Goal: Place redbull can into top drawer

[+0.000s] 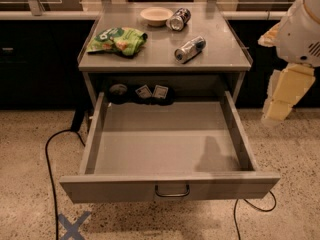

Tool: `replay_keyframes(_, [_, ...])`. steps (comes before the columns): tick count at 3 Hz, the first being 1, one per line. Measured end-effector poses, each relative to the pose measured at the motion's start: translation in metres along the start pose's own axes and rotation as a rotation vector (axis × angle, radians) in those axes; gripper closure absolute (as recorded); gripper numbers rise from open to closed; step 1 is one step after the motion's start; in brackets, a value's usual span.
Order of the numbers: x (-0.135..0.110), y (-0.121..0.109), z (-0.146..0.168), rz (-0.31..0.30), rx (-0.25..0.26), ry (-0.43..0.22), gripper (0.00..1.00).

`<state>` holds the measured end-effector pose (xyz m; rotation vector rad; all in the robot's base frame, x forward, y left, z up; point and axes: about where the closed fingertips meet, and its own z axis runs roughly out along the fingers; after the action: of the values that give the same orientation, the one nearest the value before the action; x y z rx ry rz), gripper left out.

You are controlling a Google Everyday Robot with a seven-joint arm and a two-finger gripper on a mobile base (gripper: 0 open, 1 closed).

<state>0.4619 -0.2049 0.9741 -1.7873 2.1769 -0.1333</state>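
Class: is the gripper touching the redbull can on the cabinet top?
Apart. The camera view shows the gripper hanging off to the side, with bare cabinet top between it and the redbull can.
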Motion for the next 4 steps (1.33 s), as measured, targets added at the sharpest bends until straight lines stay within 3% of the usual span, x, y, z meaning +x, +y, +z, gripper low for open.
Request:
replay_keyframes(1, [-0.02,-0.047,0.02,-0.075,0.025,0.007,0.0])
replay_keyframes(2, [-0.039,-0.106,0.043,-0.11,0.035,0.005,0.0])
replay_keyframes(3, [-0.052,-0.156,0.081,-0.116,-0.005,0.014,0.0])
replay_keyframes(4, [-0.064,-0.189,0.122,-0.108,-0.057,0.007,0.0])
